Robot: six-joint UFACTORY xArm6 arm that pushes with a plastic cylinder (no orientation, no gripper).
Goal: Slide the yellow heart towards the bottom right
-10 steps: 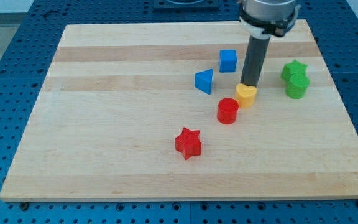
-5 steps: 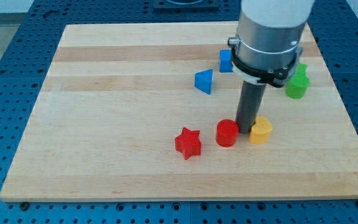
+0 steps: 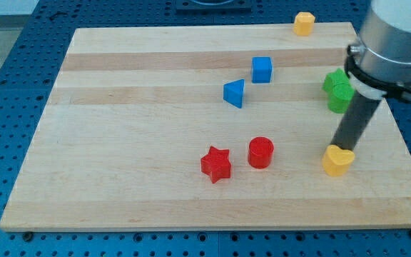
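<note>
Eight blocks on the surface (image 3: 120, 178). No fingers on this rig, so nothing is clenched or released; contact is push-only with my tip (image 3: 342, 150).

Yellow heart (image 3: 337, 160) sits in the lower right part of the board, well right of the red cylinder (image 3: 260, 152) and red star (image 3: 216, 164), below the green blocks (image 3: 339, 91). My tip is at the heart's top edge, touching or just beside it; I cannot tell which, as the rod hides the contact line.

Task looks mostly done by my read. The heart is near the right edge and fairly near the bottom edge.

Risks from here:
- Overshoot. Not much board is left to the view's right and bottom. A long push sends the heart off the surface onto the blue pegboard (image 3: 6, 71).
- Off-centre contact. My tip seems to bear on the heart's upper lobe area rather than its middle. The rounded lobes could let it spin and slip sideways, likely toward the right edge.
- Losing contact. If the heart rotates away, my tip slides past it and the push does nothing.
- Rod sweep. The green blocks are close to the arm body above; a retreat upward could clip them.

Blue cube (image 3: 262, 69), blue triangular block (image 3: 235, 93) and the small yellow block (image 3: 304, 23) at the top edge are well apart from the path, no concern.
</note>
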